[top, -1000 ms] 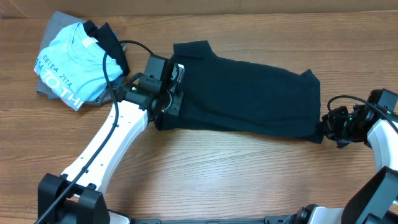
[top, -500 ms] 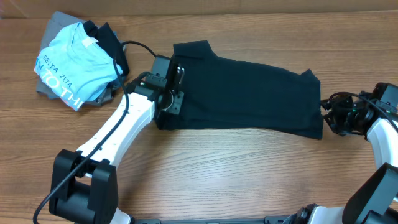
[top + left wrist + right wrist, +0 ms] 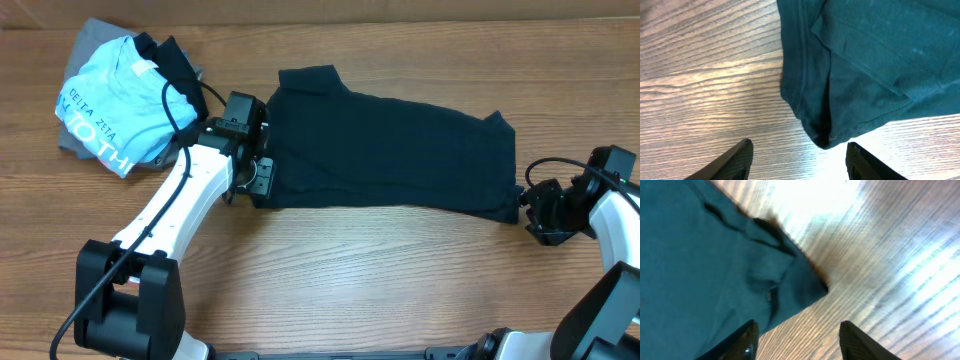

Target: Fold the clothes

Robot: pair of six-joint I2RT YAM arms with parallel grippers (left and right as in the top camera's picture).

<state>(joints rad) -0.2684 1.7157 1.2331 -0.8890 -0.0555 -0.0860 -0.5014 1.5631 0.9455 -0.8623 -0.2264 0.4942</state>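
Note:
The clothes, a dark navy T-shirt, lie folded into a long band across the middle of the wooden table. My left gripper hangs open at the band's lower left corner. In the left wrist view that corner ends just short of the open left gripper, with only wood between the fingers. My right gripper is open just off the band's lower right corner. In the right wrist view the shirt fills the left side, and the right gripper holds nothing.
A pile of other garments sits at the table's far left: a light blue T-shirt with white lettering on top of a grey one and a dark one. The left arm's black cable loops over that pile.
Both grippers have opened and let go of the shirt's corners. The left one has drawn back to the left off the fabric. The right one has barely moved.

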